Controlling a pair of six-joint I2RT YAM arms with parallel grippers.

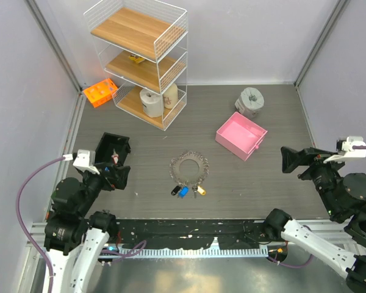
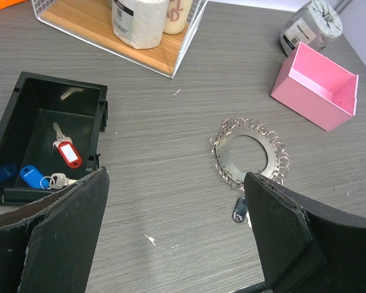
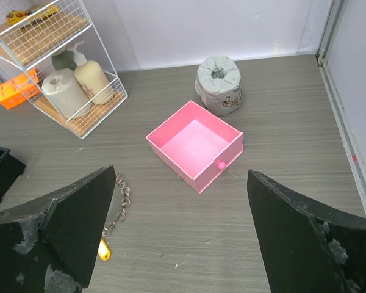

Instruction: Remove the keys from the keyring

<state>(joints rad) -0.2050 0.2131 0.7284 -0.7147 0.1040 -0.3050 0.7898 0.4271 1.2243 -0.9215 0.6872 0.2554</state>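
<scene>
Nearest the bases, both arms sat pulled in at the near edge of the table (image 1: 280, 195), one at each side. The left gripper (image 2: 175, 176) had its jaws spread wide apart with nothing between them, aimed at bare tabletop just near-left of the ring. The right gripper (image 3: 182, 173) was likewise wide apart and empty, well off to the right and looking across at the pink box (image 1: 239, 134).

A little farther in, at the middle of the table, lay the keys (image 1: 188, 191), a small cluster with dark, blue, silvery and yellow heads fanned along the near edge of the keyring (image 1: 175, 166). The ring lay flat, a knobbly silvery loop, and the keys appeared to be attached to it. Neither gripper touched either.

To the left, beside the left gripper, a black bin (image 2: 61, 82) held a red-tagged key (image 2: 67, 152) and a blue tag (image 2: 30, 176). The pink box stood right of the ring and was empty. Beyond it stood a wrapped roll (image 1: 251, 101), and at the far left a wire shelf (image 1: 140, 55) with an orange rack (image 1: 99, 93) beside it.

By my reading, the step in hand was the opening reach, with no key taken off yet. The next move would call for one gripper to come down and pin the ring flat while the other closed on a single key head, both small targets lying low on the table.
</scene>
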